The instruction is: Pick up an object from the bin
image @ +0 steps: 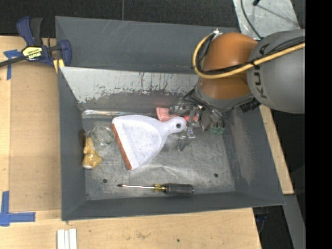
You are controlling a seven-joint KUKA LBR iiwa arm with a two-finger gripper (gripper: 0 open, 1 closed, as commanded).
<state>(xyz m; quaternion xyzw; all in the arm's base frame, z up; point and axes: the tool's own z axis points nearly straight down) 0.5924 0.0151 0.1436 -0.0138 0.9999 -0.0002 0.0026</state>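
One pincer (185,133) sits at the white dustpan handle (173,126); its grip cannot be told.

Pink thing (163,113) half hidden behind dustpan handle (174,126), small green bit (217,131) under claw (189,129) unclear

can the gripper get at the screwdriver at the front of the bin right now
Probably yes: the screwdriver lies alone on bare floor, nothing on it. The gripper sits by the handle of the white dustpan, with open floor between them.
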